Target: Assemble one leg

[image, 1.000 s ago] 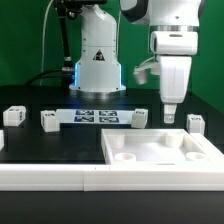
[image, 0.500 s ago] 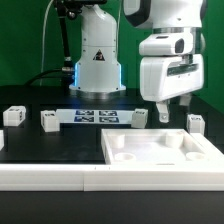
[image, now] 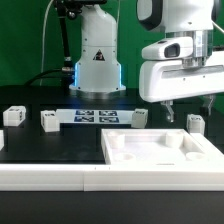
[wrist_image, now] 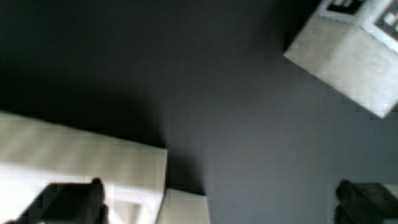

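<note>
Several short white legs stand on the black table: one [image: 195,123] at the exterior view's right, one [image: 140,117] near the middle, and two [image: 47,119] [image: 14,116] at the left. My gripper [image: 192,110] hangs near the right-hand leg with its jaws wide apart and nothing between them. In the wrist view the gripper [wrist_image: 221,205] shows two dark fingertips [wrist_image: 71,200] far apart over bare table. A white leg [wrist_image: 347,50] with a tag lies ahead of it, and a corner of the white panel [wrist_image: 71,150] is beside one finger.
The large flat white panel [image: 160,150] with round recesses lies in front, close under the gripper. The marker board [image: 100,116] lies behind it at the foot of the robot base [image: 97,60]. A white ledge [image: 50,178] runs along the front.
The gripper has turned about its wrist and moved toward the exterior view's right, from near the panel's back edge to near the right-hand leg. The jaws now stand spread wide.
</note>
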You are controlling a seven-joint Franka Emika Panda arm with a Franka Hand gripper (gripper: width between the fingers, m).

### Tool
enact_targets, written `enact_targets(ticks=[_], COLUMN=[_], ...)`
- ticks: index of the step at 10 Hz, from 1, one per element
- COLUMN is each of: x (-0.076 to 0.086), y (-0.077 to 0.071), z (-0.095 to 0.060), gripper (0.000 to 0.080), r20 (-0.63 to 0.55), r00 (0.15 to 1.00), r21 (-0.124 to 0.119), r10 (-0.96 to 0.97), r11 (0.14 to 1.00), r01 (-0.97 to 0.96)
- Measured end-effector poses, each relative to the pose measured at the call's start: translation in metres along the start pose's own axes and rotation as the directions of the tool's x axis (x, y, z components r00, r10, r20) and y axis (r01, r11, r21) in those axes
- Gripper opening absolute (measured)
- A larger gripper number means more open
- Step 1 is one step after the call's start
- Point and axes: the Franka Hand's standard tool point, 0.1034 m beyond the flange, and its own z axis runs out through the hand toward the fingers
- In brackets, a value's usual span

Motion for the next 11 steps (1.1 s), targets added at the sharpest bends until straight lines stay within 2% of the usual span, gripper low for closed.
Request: enact_targets(ticks=[2,5,7,10,11], x=[-0.003,-0.015,-0.018,-0.019,-0.022], y=[-0.004,-0.027,-0.034,-0.035,-0.042], z=[0.0,0.006,0.008,0.009,0.012], gripper=[0.0648,0.0648,0.0648,0.0648,0.0648], r20=[-0.009,-0.009,0.003,0.016,0.023], r00=[0.986,0.927,0.875,0.864,0.87], r21=[0.009,0.026,0.032,0.029,0.027], r10=[0.167,0.375,0.484,0.504,0.492], r11=[0.986,0.927,0.875,0.863,0.87], r01=[-0.167,-0.375,-0.484,-0.504,-0.492])
